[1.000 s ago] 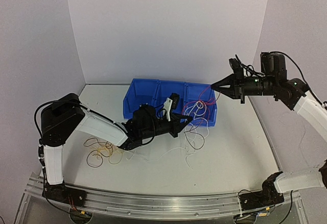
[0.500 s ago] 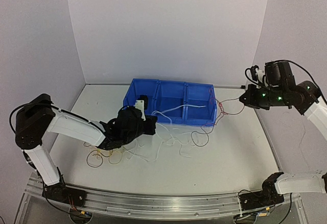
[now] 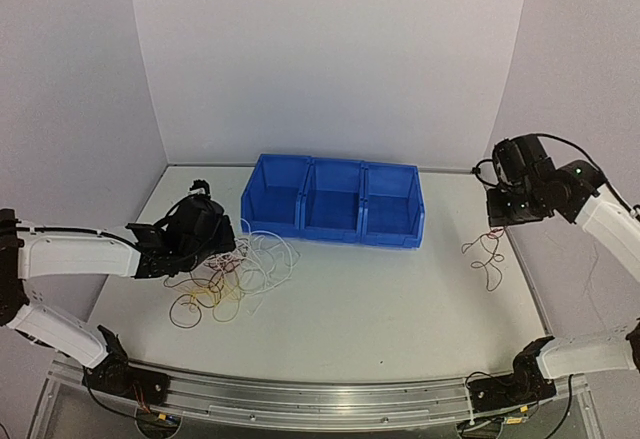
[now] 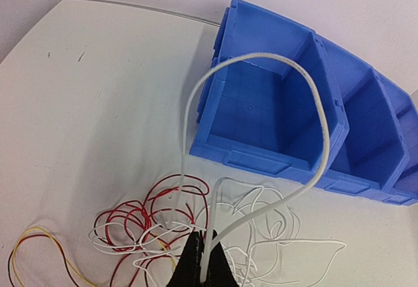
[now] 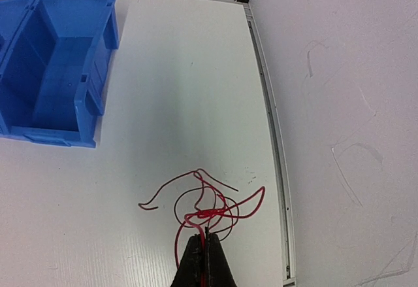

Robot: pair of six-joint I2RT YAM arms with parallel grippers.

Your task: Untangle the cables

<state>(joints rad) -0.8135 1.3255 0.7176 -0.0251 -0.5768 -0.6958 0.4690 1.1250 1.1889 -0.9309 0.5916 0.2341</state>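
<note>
My left gripper (image 3: 222, 236) (image 4: 204, 244) is shut on a white cable (image 4: 307, 97) that arches up in front of the blue bin. Below it a pile of white (image 3: 265, 259), red (image 4: 130, 218) and yellow (image 3: 205, 304) cables lies on the table left of centre. My right gripper (image 3: 497, 221) (image 5: 208, 236) is shut on a red cable (image 5: 215, 199), which hangs in loose curls over the table's right side (image 3: 487, 254), apart from the pile.
A blue three-compartment bin (image 3: 333, 200) stands at the back centre; its compartments look empty. A metal rail (image 5: 271, 123) runs along the table's right edge beside the wall. The near rail (image 3: 300, 404) carries the arm bases.
The left gripper has swung left from in front of the bin, dragging the white cables with it. The right gripper has pulled the red cable free of the bin and lowered it to the right.
</note>
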